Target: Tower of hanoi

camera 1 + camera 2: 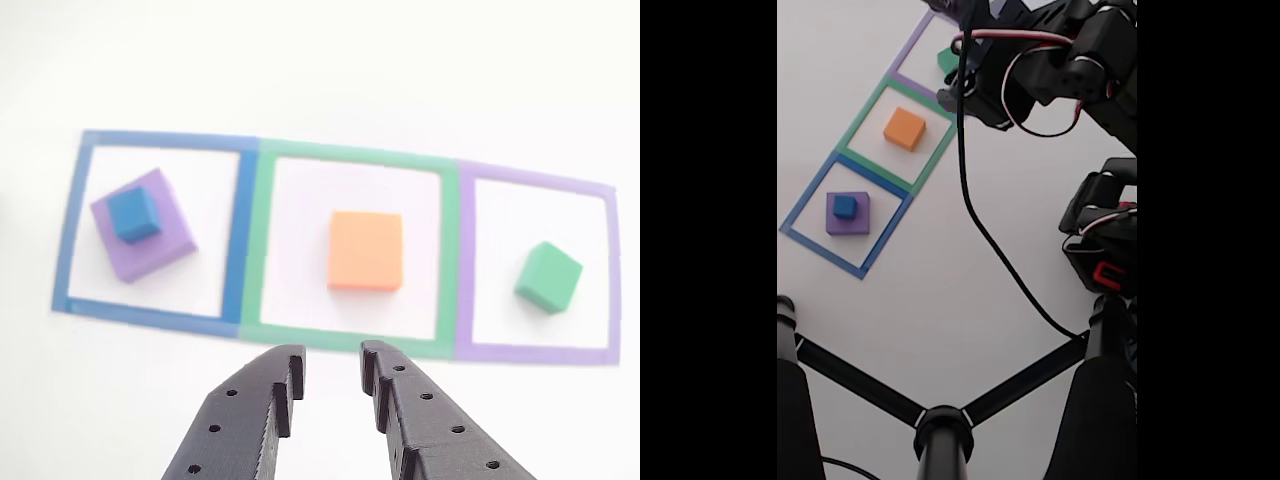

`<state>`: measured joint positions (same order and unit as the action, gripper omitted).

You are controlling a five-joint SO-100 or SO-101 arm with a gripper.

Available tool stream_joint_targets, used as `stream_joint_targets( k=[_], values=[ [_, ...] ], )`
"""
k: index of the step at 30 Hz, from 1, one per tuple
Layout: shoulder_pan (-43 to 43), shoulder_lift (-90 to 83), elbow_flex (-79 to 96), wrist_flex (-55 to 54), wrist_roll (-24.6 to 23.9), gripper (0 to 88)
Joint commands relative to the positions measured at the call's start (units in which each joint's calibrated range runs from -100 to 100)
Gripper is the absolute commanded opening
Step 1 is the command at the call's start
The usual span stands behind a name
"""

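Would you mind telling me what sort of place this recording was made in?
Probably a hobby or lab tabletop test setup: a plain white table with taped square outlines, small coloured blocks such as the orange block, and a black camera stand.

My gripper [332, 365] entered the other view from the bottom edge, centre, both dark fingers [262, 405] pointing up-frame, jaws parted with a clear gap, nothing between them. In the fixed view my arm [1060, 70] reached across the upper right, cable draped below.
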<state>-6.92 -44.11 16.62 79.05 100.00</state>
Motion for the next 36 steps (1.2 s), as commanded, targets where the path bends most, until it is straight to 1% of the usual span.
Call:
stream_joint_targets(
  k=[1,3,5,9,12,15,21,24,27,31,36],
  values=[
    [-3.4,-5.6,3.1,-3.7,0.0,4.8],
    [-4.9,-7.2,5.1,-4.6,0.0,5.6],
    [-6.2,-8.3,7.0,-5.8,0.0,8.6],
    [-8.7,-9.9,11.5,-9.8,0.0,22.1],
    [-9.7,-11.8,18.5,-16.4,0.0,27.4],
    [-10.4,-12.7,26.8,-26.0,0.0,32.6],
    [-10.5,-12.1,46.8,-53.0,0.0,33.9],
    [-10.6,-10.1,54.4,-64.7,0.0,33.9],
    [-11.1,-6.0,61.6,-78.8,0.0,33.0],
    [-12.0,0.7,66.6,-92.2,0.0,32.8],
    [-12.6,9.9,68.2,-103.5,0.0,33.2]
  ],
)
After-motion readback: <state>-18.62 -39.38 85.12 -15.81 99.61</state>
